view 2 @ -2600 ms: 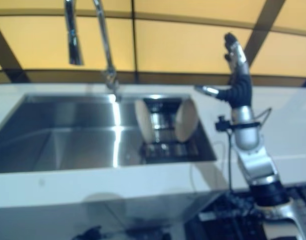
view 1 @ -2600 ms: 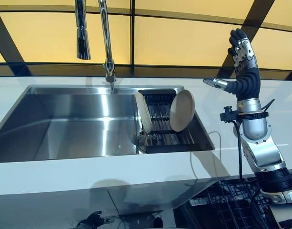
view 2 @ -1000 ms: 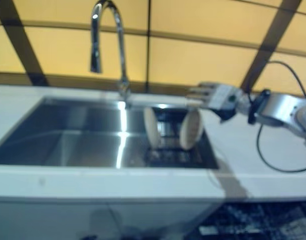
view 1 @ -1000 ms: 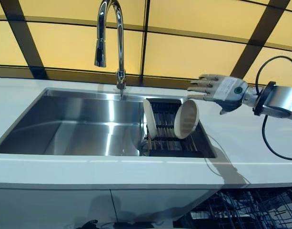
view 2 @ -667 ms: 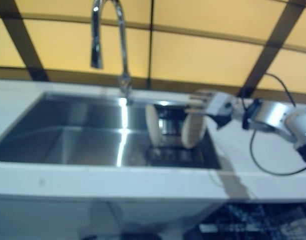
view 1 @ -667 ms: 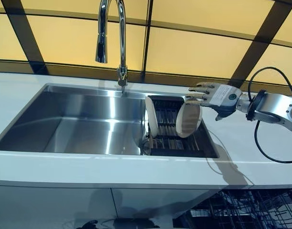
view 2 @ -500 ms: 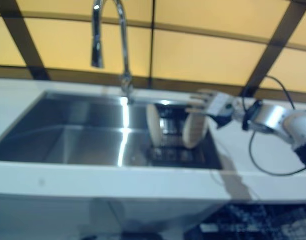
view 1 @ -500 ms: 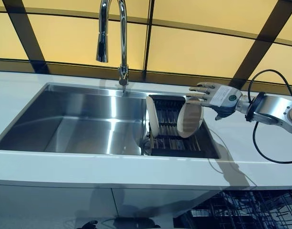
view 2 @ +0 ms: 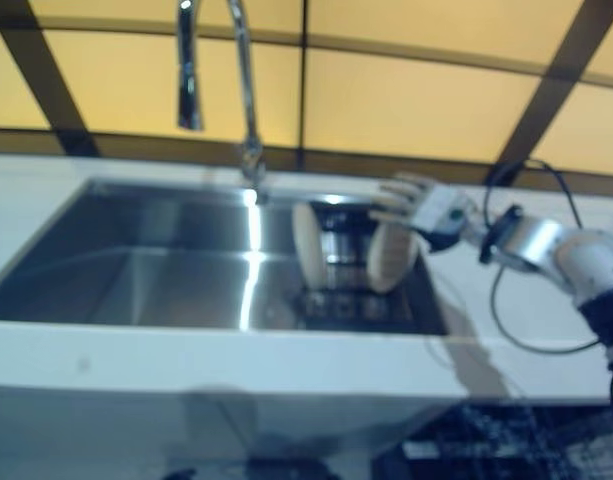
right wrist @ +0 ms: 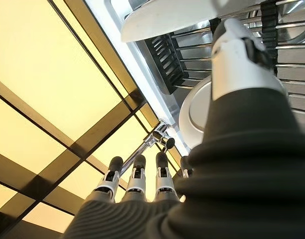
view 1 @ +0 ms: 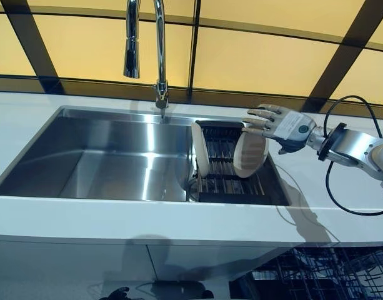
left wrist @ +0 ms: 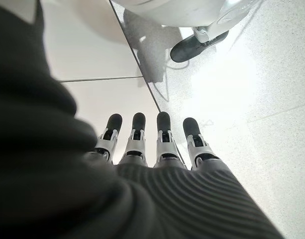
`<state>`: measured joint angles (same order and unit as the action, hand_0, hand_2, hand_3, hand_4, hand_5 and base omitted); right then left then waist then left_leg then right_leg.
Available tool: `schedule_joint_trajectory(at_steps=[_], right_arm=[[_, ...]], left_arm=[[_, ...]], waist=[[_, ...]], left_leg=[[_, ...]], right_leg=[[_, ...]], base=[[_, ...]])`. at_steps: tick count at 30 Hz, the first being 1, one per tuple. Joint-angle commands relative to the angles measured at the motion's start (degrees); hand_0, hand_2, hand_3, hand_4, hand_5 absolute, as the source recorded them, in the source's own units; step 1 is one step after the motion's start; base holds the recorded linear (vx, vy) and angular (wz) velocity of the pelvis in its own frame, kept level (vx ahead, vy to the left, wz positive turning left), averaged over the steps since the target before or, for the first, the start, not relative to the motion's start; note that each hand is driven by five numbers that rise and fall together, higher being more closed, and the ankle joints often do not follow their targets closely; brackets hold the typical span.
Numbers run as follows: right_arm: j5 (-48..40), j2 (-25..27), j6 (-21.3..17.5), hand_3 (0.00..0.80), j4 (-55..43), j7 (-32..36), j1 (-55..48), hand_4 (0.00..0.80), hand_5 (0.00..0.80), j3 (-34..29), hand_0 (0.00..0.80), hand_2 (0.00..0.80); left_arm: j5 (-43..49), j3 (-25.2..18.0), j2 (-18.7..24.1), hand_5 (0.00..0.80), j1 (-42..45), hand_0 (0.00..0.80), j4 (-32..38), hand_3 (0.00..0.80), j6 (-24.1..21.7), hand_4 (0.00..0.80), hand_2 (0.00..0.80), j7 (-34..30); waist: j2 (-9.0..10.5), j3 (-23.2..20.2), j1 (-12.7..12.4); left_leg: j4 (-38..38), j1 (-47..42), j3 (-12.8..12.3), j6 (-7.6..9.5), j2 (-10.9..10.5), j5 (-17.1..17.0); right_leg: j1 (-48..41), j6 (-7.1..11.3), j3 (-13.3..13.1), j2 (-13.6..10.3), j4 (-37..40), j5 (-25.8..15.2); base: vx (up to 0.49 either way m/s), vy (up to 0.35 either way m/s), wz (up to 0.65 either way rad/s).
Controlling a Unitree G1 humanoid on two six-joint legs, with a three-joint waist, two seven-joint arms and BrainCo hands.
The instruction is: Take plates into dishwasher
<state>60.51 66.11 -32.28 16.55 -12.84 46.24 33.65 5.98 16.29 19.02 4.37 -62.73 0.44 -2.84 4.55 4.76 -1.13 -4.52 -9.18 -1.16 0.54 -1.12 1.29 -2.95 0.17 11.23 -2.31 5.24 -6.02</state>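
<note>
Right hand point(view 1: 283, 122), fingers spread, hovers at the right plate's point(view 1: 249, 154) rim. Left hand point(left wrist: 157, 144) hangs low, fingers straight.

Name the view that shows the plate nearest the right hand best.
Left eye view: the plate stands sharp and whole in the rack. The right eye view blurs it; the right wrist view shows only its edge; the left wrist view shows none.

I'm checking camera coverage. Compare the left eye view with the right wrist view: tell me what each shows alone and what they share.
Only the left eye view shows the whole sink, the white counter and the dishwasher rack below. Only the right wrist view shows the right hand from very close, its fingers straight, open. Both show the two plates upright in the dark drying rack, the faucet and the yellow panelled wall.
</note>
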Motion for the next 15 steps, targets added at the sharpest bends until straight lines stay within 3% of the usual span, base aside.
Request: schedule_joint_trajectory(at_steps=[1, 15], right_arm=[[0.6, -0.61, 4.28, 0.0, 3.13, -2.19, 0.45, 0.0, 0.0, -2.53, 0.0, 0.0], [2.01, -2.17, 4.77, 0.0, 5.37, -2.16, -0.22, 0.0, 0.0, -1.44, 0.0, 0.0]], left_arm=[[1.73, 2.44, 0.94, 0.0, -1.6, 0.0, -0.66, 0.0, -1.76, 0.0, 0.0, -0.13], [2.23, 2.59, 0.59, 0.0, -1.64, 0.0, -1.23, 0.0, -1.52, 0.0, 0.0, 0.02]], waist=[[1.43, -1.06, -3.27], [1.32, -0.89, -3.11]], left_leg=[[2.97, 3.3, -3.2, -1.08, -0.41, 1.28], [3.17, 3.01, -3.33, -1.28, -0.13, 1.49]], right_leg=[[-4.67, 3.33, 1.3, 0.89, -0.73, 6.16], [-5.01, 3.04, 1.16, 1.11, -0.75, 6.48]], base=[[0.01, -0.007, 0.04], [0.0, 0.0, 0.0]])
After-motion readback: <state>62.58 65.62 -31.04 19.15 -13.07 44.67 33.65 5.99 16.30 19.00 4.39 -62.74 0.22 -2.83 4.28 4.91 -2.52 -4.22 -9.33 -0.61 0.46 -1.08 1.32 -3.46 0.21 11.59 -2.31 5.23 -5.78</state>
